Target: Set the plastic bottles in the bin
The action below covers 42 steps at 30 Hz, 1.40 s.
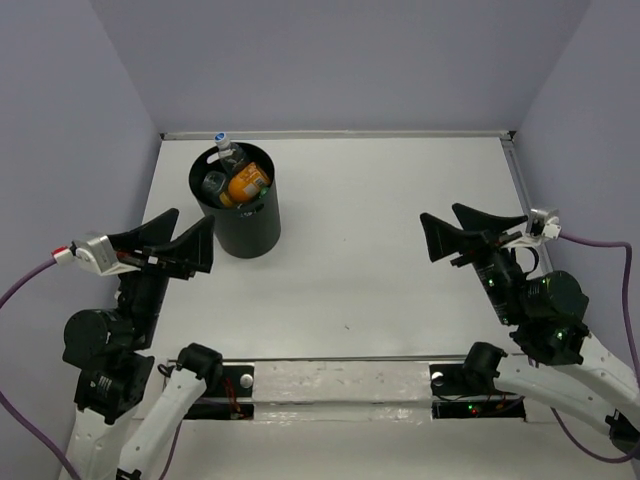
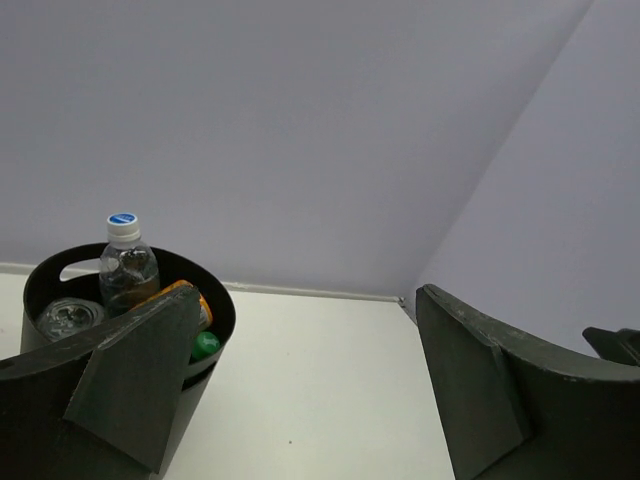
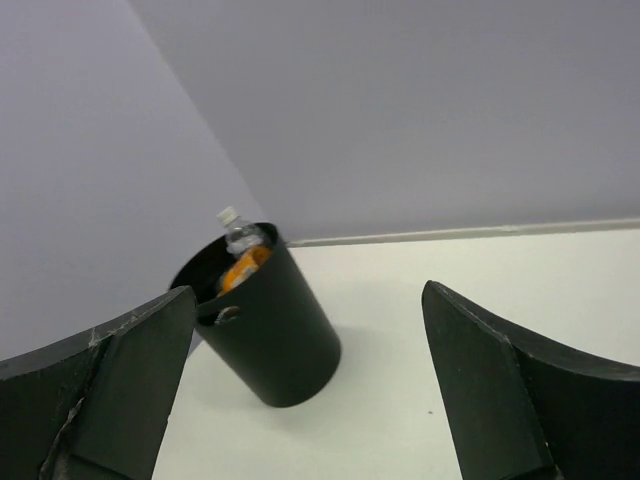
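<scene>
The bin (image 1: pixel 250 228) stands upright at the table's back left. Several plastic bottles sit inside it: an orange one (image 1: pixel 248 183), a clear one with a white cap (image 1: pixel 227 150) poking above the rim, and another clear one (image 1: pixel 213 184). The left wrist view shows the bin (image 2: pixel 226 312) at lower left with the white-capped bottle (image 2: pixel 127 266), the orange bottle (image 2: pixel 201 306) and a green cap (image 2: pixel 205 346). My left gripper (image 1: pixel 195 224) hovers open and empty just left of the bin. My right gripper (image 1: pixel 440 214) hangs open and empty far to the right, facing the bin (image 3: pixel 280 340).
Pale walls close the table on the left, back and right, with a raised edge strip (image 1: pixel 340 134) along the back. A metal rail (image 1: pixel 340 380) at the near edge carries both arm bases. White tabletop (image 1: pixel 380 250) lies between the grippers.
</scene>
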Each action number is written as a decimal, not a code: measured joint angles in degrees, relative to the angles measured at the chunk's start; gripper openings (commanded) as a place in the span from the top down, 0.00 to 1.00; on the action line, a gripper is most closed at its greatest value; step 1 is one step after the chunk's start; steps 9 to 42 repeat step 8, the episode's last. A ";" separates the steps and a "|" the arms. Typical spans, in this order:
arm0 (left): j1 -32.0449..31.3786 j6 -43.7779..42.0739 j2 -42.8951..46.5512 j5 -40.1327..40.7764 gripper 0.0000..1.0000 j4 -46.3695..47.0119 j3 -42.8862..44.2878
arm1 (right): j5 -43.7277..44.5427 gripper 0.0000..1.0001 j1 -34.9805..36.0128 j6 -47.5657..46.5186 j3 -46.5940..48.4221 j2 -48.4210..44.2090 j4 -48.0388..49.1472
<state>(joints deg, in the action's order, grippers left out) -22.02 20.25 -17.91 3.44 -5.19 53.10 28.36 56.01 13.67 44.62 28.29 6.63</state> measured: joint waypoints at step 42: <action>0.02 0.00 -0.09 -1.29 0.01 -0.31 0.04 | 9.68 0.00 0.00 -1.33 -0.63 0.28 -5.95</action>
